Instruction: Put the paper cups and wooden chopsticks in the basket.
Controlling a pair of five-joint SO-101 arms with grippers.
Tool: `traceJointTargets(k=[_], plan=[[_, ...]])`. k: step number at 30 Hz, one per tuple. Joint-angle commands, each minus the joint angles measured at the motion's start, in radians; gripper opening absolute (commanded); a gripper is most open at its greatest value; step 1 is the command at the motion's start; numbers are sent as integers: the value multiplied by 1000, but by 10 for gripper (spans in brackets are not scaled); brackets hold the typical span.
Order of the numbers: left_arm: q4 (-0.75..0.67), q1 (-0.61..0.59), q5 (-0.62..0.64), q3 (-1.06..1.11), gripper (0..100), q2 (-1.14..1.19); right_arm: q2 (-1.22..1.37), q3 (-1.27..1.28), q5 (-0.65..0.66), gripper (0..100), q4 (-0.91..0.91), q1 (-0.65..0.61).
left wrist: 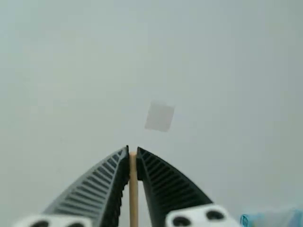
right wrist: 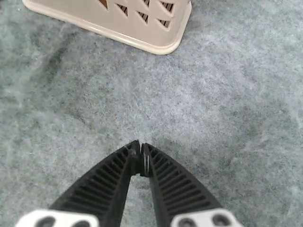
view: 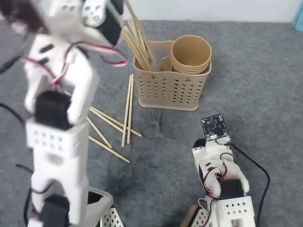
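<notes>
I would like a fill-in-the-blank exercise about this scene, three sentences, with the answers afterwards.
1. The left pincer is shut on one wooden ____.
2. The stacked paper cups stand inside the ____.
3. The right pincer is shut above the carpet and holds ____.

Missing words: chopstick; basket; nothing.

High camera looks down on the basket (view: 168, 90); right wrist sees it near.

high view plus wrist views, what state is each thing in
basket: upright, partly filled
paper cups: stacked, upright in basket
chopsticks in basket: standing, leaning
loose chopsticks: lying flat on carpet
left end effector: shut on chopstick
right end effector: shut, empty
</notes>
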Motion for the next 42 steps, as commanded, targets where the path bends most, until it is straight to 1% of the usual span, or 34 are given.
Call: traceJointTargets(k=[1, 4, 12, 16, 18, 22, 24, 26, 28, 31, 36, 38, 40, 42], plan=[[-43, 9, -15, -31, 12, 34, -10, 20, -2, 9, 5, 13], [-43, 18, -17, 1, 12, 51, -10, 20, -2, 9, 5, 13], [-49, 20, -20, 220, 13, 9, -10, 20, 0, 9, 4, 15], [-49, 20, -20, 259, 18, -11, -10, 20, 0, 9, 4, 15], [-49, 20, -20, 259, 52, -15, -10, 20, 0, 9, 4, 15], [-46, 12, -12, 255, 186, -18, -10, 20, 0, 9, 5, 15], [-43, 9, -11, 255, 236, -25, -10, 20, 0, 9, 5, 15], [-41, -14, -9, 260, 247, -58, -10, 20, 0, 9, 7, 15], [-35, -34, -9, 274, 235, -110, -10, 20, 0, 9, 7, 15], [57, -49, -9, 298, 206, -219, -10, 20, 0, 9, 7, 15], [328, -226, -9, 349, 143, -423, -10, 20, 0, 9, 7, 15], [422, -356, -11, 407, 120, -488, -12, 20, 0, 9, 7, 15], [480, -479, -9, 501, 105, -545, -12, 20, 0, 9, 7, 15], [493, -586, 11, 627, 96, -594, -16, 20, -2, 9, 8, 15]])
